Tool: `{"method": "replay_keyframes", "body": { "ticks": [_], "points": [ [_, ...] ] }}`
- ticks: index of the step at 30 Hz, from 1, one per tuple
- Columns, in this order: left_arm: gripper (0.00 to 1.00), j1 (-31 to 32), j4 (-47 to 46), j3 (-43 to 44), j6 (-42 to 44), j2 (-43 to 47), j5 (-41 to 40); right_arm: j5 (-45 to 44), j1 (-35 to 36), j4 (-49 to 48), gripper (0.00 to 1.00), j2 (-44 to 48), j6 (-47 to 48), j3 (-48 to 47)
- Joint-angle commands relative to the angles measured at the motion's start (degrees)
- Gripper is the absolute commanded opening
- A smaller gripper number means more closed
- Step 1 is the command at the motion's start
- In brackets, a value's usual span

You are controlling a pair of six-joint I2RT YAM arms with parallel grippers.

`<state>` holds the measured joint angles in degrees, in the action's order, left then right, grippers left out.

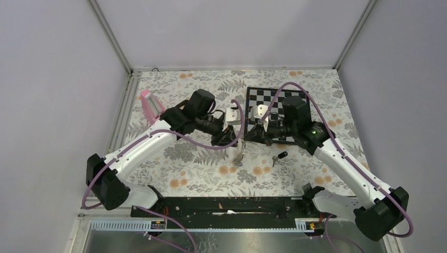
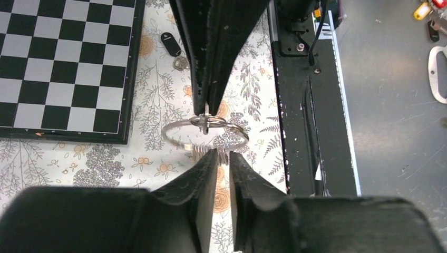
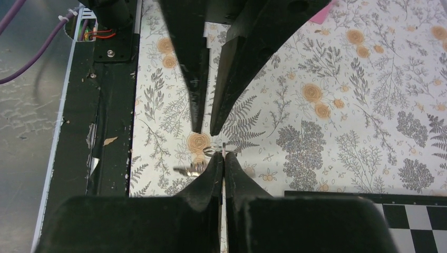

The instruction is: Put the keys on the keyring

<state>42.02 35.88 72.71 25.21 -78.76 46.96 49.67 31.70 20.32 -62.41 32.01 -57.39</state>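
The keyring (image 2: 163,133) is a thin silver wire ring held in the air between both grippers; it also shows in the right wrist view (image 3: 211,147). My right gripper (image 3: 224,157) is shut on its edge. The plain silver key (image 1: 240,156) hangs below the ring, blurred in the right wrist view (image 3: 188,169). My left gripper (image 2: 221,154) faces the right one; its jaws stand narrowly apart at the ring's near side, and something silver shows between them. The black-headed key (image 1: 281,156) lies on the floral cloth to the right, also seen in the left wrist view (image 2: 169,43).
A chessboard (image 1: 274,97) lies behind the grippers. A pink object (image 1: 149,105) stands at the left edge of the cloth. The black base rail (image 1: 232,205) runs along the near edge. A yellow tag (image 2: 421,9) lies on the grey surface beyond the rail.
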Motion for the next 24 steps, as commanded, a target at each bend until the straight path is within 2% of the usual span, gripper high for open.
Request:
{"method": "replay_keyframes", "body": {
  "ticks": [1, 5, 11, 18, 24],
  "points": [
    [0.26, 0.3, -2.1, -1.1, 2.8, 1.6, 2.3, -1.8, -0.2, -1.0, 0.0, 1.1, -0.9, -2.9],
    [0.39, 0.2, -3.0, -2.3, 3.2, 2.0, 2.4, -2.3, -0.2, -0.1, 0.0, 1.6, -0.4, -3.3],
    [0.52, -0.1, -7.7, -6.0, 2.5, 2.4, 3.0, -3.0, -0.2, 0.1, 0.0, 2.7, -0.8, -3.4],
    [0.63, -0.7, -21.4, -12.1, -11.2, 2.1, 1.1, -7.1, -0.3, -1.3, 0.0, 3.2, -2.9, -3.8],
    [0.68, -0.6, -27.2, -13.9, -18.5, 0.4, 1.3, -8.0, -1.0, -3.3, 0.0, 3.1, -4.9, -3.4]
  ]
}}
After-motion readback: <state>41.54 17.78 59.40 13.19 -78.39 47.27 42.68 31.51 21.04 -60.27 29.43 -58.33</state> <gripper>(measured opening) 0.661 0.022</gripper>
